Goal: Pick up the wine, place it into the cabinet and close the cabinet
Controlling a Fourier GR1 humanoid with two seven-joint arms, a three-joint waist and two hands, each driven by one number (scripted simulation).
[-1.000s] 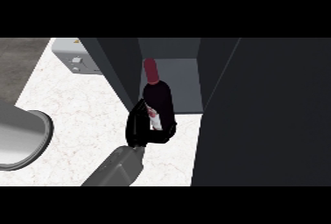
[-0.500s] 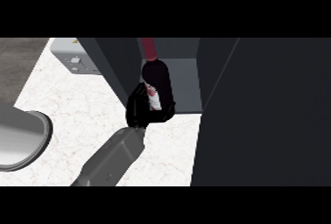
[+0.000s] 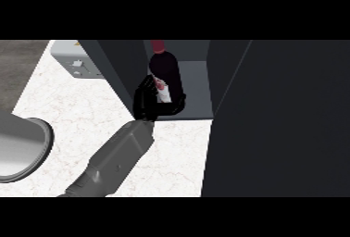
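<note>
The wine bottle (image 3: 166,69) is dark with a red neck and a white label. It is held upright inside the open cabinet (image 3: 195,88), near the left wall. My left hand (image 3: 145,99) is shut on the bottle's lower part, with fingers curled round it from the left and front. Its grey forearm (image 3: 113,159) comes up from the lower left. The bottle's base is hidden behind the hand. The right hand shows nowhere.
The cabinet's open dark door (image 3: 280,120) fills the whole right side of the view. A grey round vessel (image 3: 17,148) sits at the left edge on the white speckled counter (image 3: 75,106). A small grey box (image 3: 78,62) stands left of the cabinet wall.
My left hand has carried the bottle farther up the view and deeper into the cabinet. The forearm has stretched out after it.
</note>
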